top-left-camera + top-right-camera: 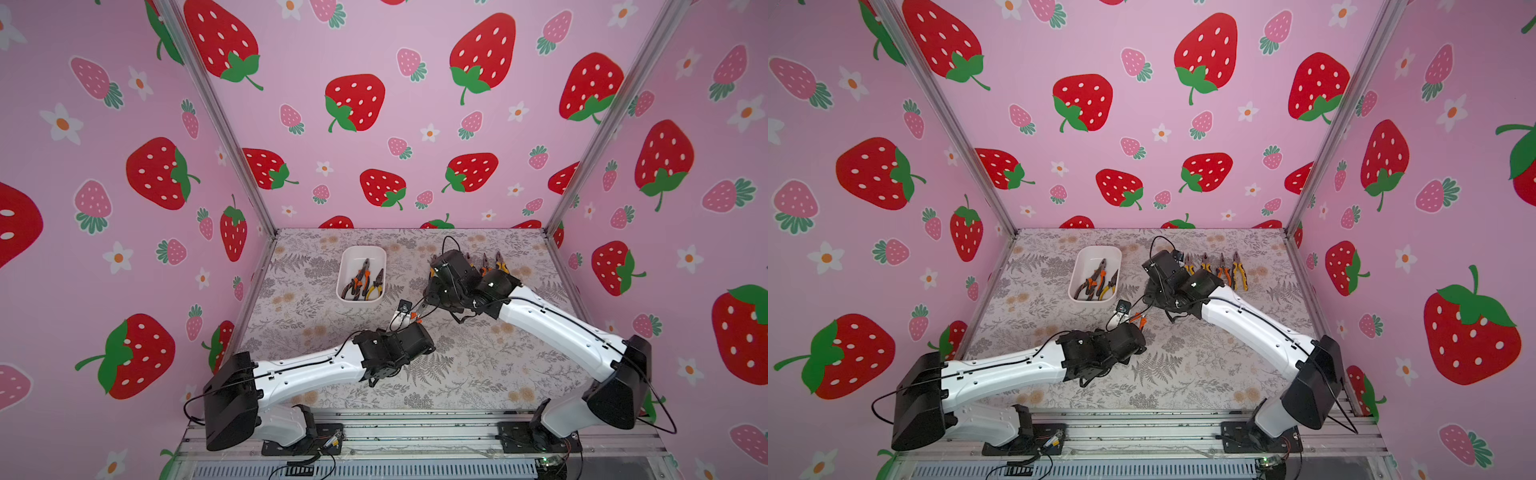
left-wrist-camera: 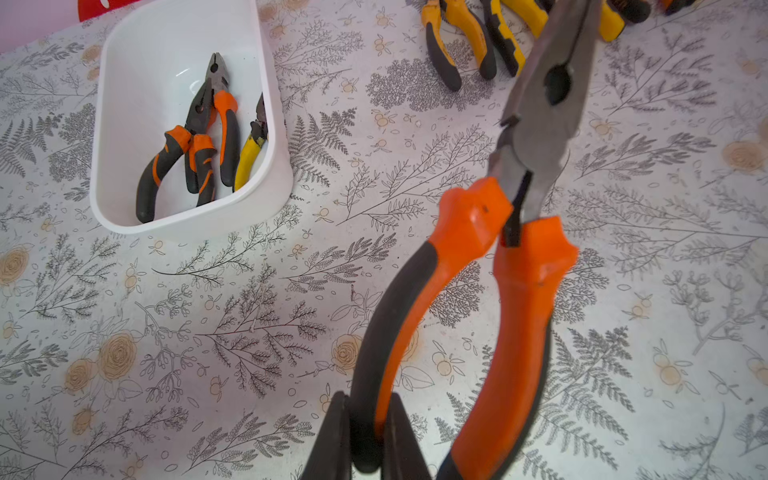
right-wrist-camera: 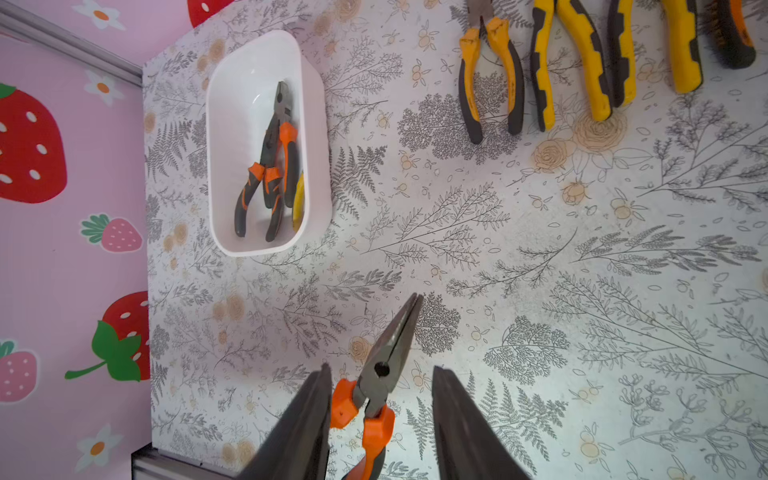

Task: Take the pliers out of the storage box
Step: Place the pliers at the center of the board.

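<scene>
An orange-and-black long-nose pair of pliers (image 2: 519, 257) hangs above the table mat between both arms. My left gripper (image 2: 368, 399) is shut on one of its handles near the end. My right gripper (image 3: 381, 368) is open, its fingers still short of the pliers' head (image 3: 386, 361). In both top views the two grippers are near each other just in front of the storage box (image 1: 361, 248) (image 1: 1098, 248). The white box holds three pliers (image 1: 360, 280) (image 2: 203, 137) (image 3: 270, 174): two orange-and-black, one yellow-and-black.
Several pliers (image 1: 1221, 270) (image 3: 582, 62) lie in a row on the floral mat at the back right, partly hidden behind my right arm (image 1: 540, 320) in a top view. Strawberry-print walls close in the back and both sides.
</scene>
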